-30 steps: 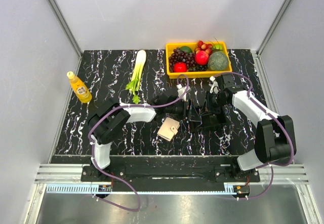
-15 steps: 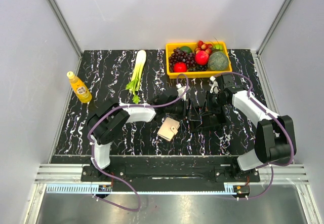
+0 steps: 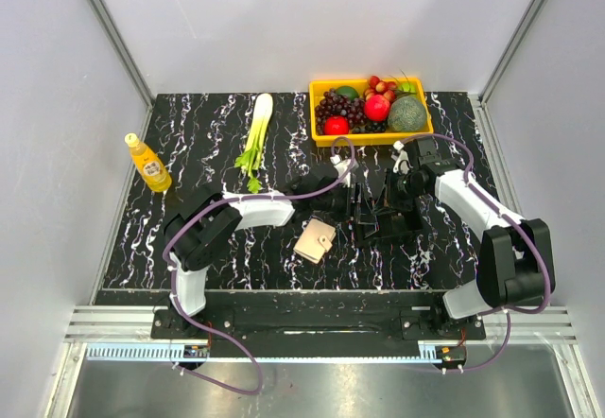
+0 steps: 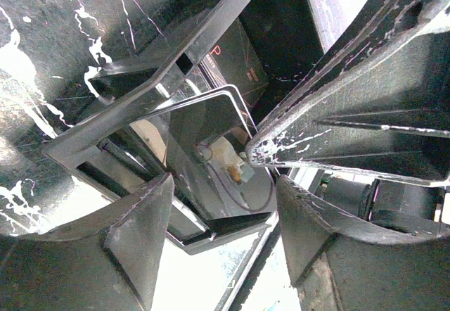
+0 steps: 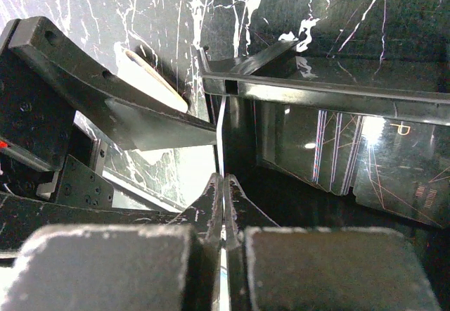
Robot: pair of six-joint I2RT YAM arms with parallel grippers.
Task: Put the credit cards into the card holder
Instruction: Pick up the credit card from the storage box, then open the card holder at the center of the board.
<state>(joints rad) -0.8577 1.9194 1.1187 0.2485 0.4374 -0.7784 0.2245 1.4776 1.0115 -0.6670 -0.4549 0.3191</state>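
Note:
The beige card holder (image 3: 315, 240) lies closed on the black marble table, just left of both grippers; a strip of it shows in the right wrist view (image 5: 151, 79). My right gripper (image 5: 223, 177) is shut on a thin credit card (image 5: 221, 131), seen edge-on and held upright. My left gripper (image 4: 223, 181) is open, its jaws wide apart on either side of that card (image 4: 211, 135). In the top view the left gripper (image 3: 362, 210) and right gripper (image 3: 385, 212) meet at mid-table. More glossy black cards are inside the black box.
A yellow tray (image 3: 371, 138) of fruit stands at the back, just behind the grippers. A leek (image 3: 255, 139) lies at the back centre-left. A yellow bottle (image 3: 148, 163) stands at the left edge.
The left gripper has edged slightly toward the right gripper. The card holder has not moved.

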